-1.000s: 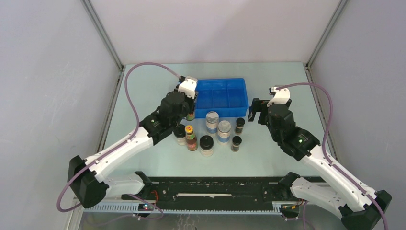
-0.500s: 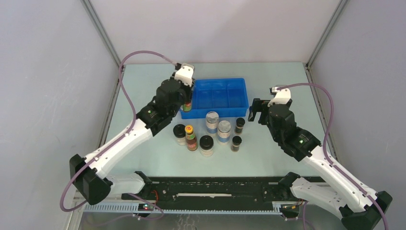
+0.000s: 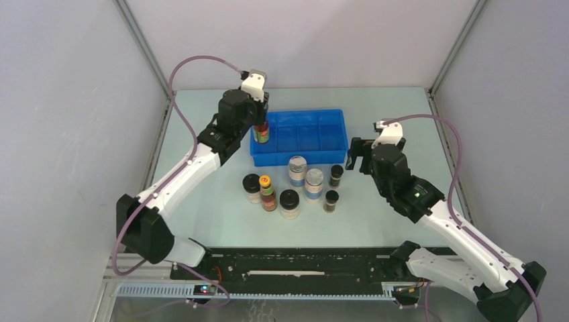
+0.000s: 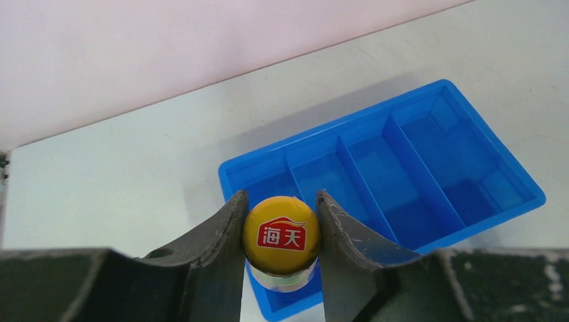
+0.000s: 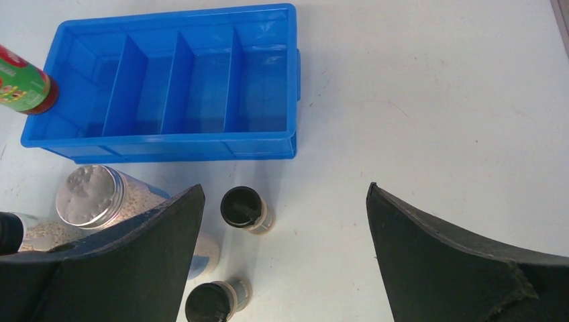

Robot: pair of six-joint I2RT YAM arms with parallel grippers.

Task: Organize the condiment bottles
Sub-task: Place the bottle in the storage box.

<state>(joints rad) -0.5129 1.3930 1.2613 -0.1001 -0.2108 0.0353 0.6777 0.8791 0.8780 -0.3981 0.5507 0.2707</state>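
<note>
My left gripper point(image 3: 260, 126) is shut on a tall red-labelled bottle point(image 3: 262, 133), clamped at its yellow cap point(image 4: 280, 233). It hangs upright over the left end of the blue divided tray point(image 3: 302, 158). The right wrist view shows this bottle point(image 5: 23, 88) at the tray's left compartment. On the table in front of the tray stand another red-labelled bottle point(image 3: 268, 193), two silver-lidded jars point(image 3: 297, 169) point(image 3: 314, 182), two black-lidded jars point(image 3: 251, 187) point(image 3: 289, 202) and two dark vials point(image 3: 336, 174) point(image 3: 331, 200). My right gripper point(image 3: 357, 158) hovers open right of the vials, holding nothing.
The tray point(image 4: 429, 154) has several compartments, all bare. One vial point(image 5: 245, 209) stands just inside my right gripper's point(image 5: 285, 188) left finger. Grey enclosure walls rise on the left, right and far sides of the table.
My left arm has carried the red-labelled bottle up and back, from beside the tray's front left corner to over the tray's left end. The right arm has barely shifted.
</note>
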